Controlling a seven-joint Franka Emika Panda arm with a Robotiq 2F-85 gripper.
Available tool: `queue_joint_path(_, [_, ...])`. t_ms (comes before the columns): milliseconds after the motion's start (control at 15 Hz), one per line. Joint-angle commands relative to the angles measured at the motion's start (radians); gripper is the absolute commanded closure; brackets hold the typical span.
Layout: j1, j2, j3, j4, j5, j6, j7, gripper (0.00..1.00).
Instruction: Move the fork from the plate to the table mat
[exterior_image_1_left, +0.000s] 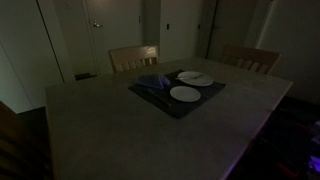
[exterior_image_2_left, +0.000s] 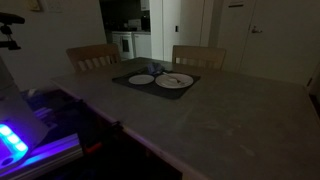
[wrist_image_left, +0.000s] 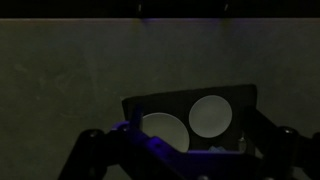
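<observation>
A dark table mat (exterior_image_1_left: 165, 100) lies on the far half of the table and shows in both exterior views (exterior_image_2_left: 125, 79). Two white plates stand on it (exterior_image_1_left: 185, 94) (exterior_image_1_left: 195, 77). In an exterior view a thin fork (exterior_image_2_left: 172, 79) lies across the larger plate (exterior_image_2_left: 176, 84). In the wrist view the mat (wrist_image_left: 190, 101) and both plates (wrist_image_left: 163, 128) (wrist_image_left: 211, 115) lie ahead; the fork is too dim to make out there. My gripper (wrist_image_left: 188, 158) shows only in the wrist view, fingers spread wide and empty, well short of the mat.
A blue cloth (exterior_image_1_left: 152, 83) lies on the mat beside the plates. Two wooden chairs (exterior_image_1_left: 133, 57) (exterior_image_1_left: 250, 58) stand at the table's far side. The room is dark. A device with blue light (exterior_image_2_left: 12, 140) sits near the table's edge.
</observation>
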Motion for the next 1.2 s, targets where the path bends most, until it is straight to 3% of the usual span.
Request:
queue_joint_path(0, [-0.003, 0.082, -0.005, 0.036, 0.000, 0.037, -0.044, 0.00])
queue_joint_path(1133, [-0.016, 0.333, -0.001, 0.032, 0.040, 0.212, -0.070, 0.00])
